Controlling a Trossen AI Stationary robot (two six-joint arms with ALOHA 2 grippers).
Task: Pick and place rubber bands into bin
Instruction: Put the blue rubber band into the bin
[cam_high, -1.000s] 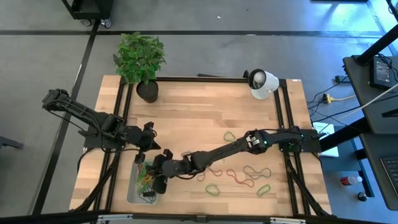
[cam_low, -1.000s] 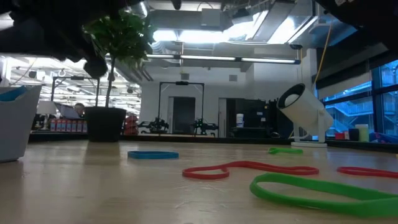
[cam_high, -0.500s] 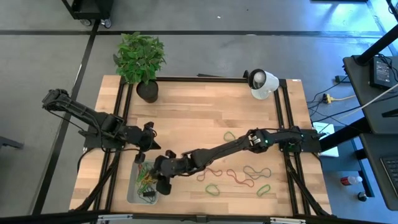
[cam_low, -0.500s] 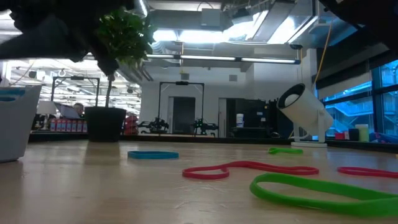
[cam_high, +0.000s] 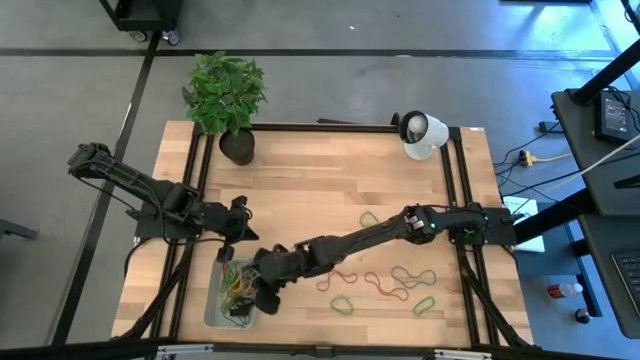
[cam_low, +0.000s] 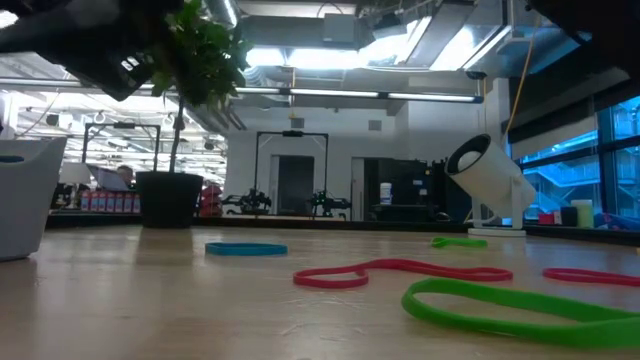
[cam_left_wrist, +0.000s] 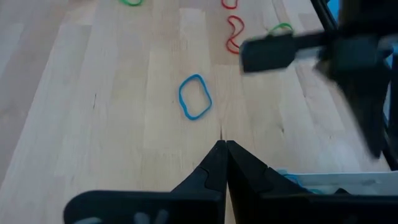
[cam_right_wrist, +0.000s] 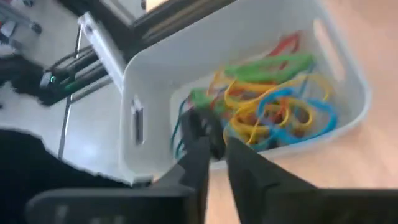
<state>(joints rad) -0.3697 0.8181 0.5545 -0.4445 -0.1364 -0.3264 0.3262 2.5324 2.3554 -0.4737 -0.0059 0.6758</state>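
Right gripper (cam_right_wrist: 212, 144) at the bin (cam_right_wrist: 249, 37) holds no rubber band; left gripper (cam_left_wrist: 222, 149) closed

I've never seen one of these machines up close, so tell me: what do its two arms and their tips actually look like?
Both arms are dark, nearly black, built from slim jointed segments. The right arm carries a small green light near its middle joint. The left arm looks the same, with bulkier joints. Each ends in an end effector with two flat, tapered black fingers: the left end effector and the right end effector. No markings can be made out.

right tool (cam_high: 248, 300) moved away from bin (cam_high: 214, 310)
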